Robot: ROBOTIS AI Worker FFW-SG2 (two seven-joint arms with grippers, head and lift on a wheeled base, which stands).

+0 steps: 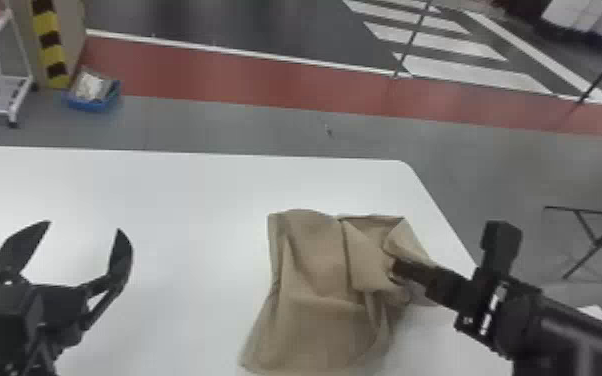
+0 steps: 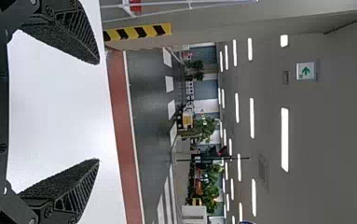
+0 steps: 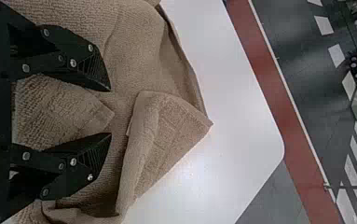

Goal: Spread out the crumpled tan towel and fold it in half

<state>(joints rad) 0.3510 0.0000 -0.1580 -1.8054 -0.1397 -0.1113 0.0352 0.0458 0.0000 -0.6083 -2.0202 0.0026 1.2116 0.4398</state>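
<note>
Nearest me, at the lower left of the head view, I have my left gripper (image 1: 85, 226) over the white table (image 1: 165, 200), its two fingers wide apart with nothing between them, well away from the cloth. From the right side my right gripper (image 1: 399, 267) reaches in at the tan towel (image 1: 315, 265). In its wrist view, the right gripper (image 3: 111, 112) has its fingers apart too, with a pointed bit of towel between them but not pinched; I can't tell whether either finger touches the fabric. The towel lies on the right part of the table, rumpled, with creases running along it and loose flaps doubled over on the side by the right gripper. Beyond the table, a black folding frame (image 1: 600, 242) stands on the grey floor to the right. On the left I see a white cart (image 1: 0, 112) and a blue bin (image 1: 90, 105) beside a yellow-and-black striped post (image 1: 50, 45). Farther back come a red floor strip (image 1: 215, 70) and a white-striped crossing (image 1: 465, 70), then, in the left wrist view, plants (image 2: 206, 128) and a green sign (image 2: 305, 71).
</note>
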